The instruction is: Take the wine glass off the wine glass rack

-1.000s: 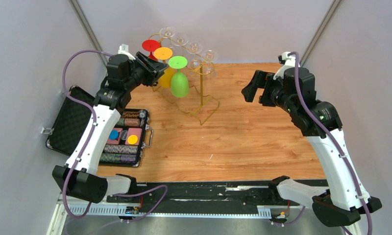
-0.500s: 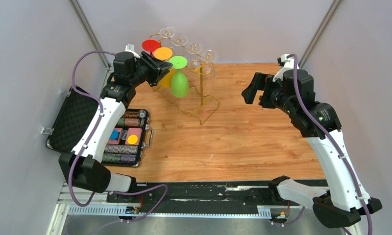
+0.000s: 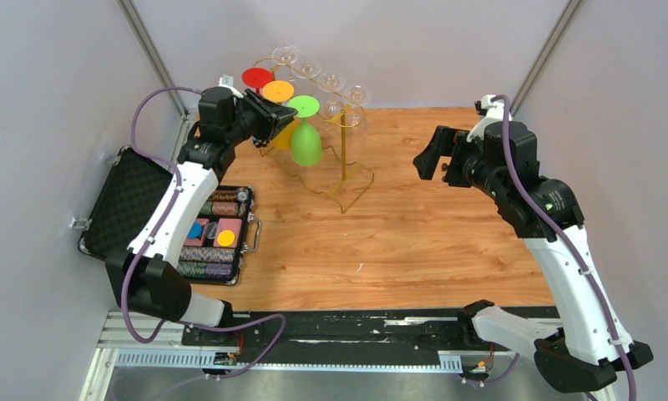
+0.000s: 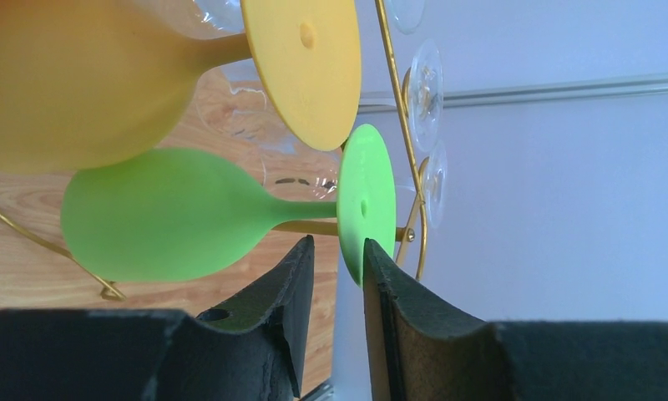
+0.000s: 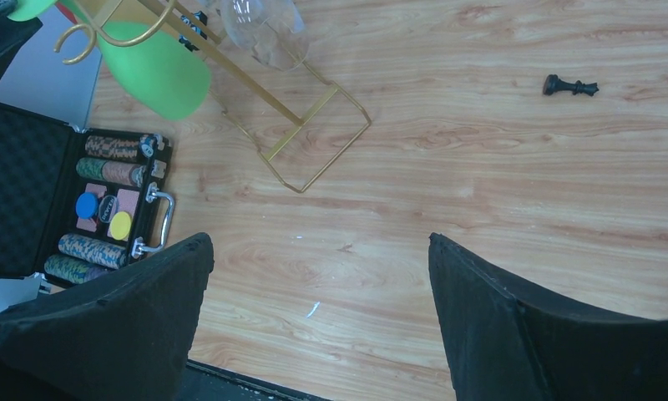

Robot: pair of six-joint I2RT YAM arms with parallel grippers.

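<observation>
Finding 1: the wine glass rack (image 3: 344,154) stands on the table (image 3: 414,242) near its far edge, left of centre. Hanging upside down from its arms are a red wine glass (image 3: 257,78), a yellow wine glass (image 3: 278,91), a green wine glass (image 3: 306,142) and several clear wine glasses (image 3: 331,81).

Finding 2: your left gripper (image 3: 272,124) is level with the green wine glass's foot. In the wrist view its jaws stand a narrow gap apart. The rim of the green foot reaches into that gap against one finger, and the table top shows between the rim and the other finger. The glass is not clamped and hangs on the rack.

Finding 3: your right gripper (image 3: 431,154) hangs above the right half of the table, well apart from the rack. Its jaws are wide apart and hold nothing.

Finding 4: an open poker chip case (image 3: 214,234) lies at the table's left edge. A black chess piece (image 5: 570,85) lies on its side on the table.
</observation>
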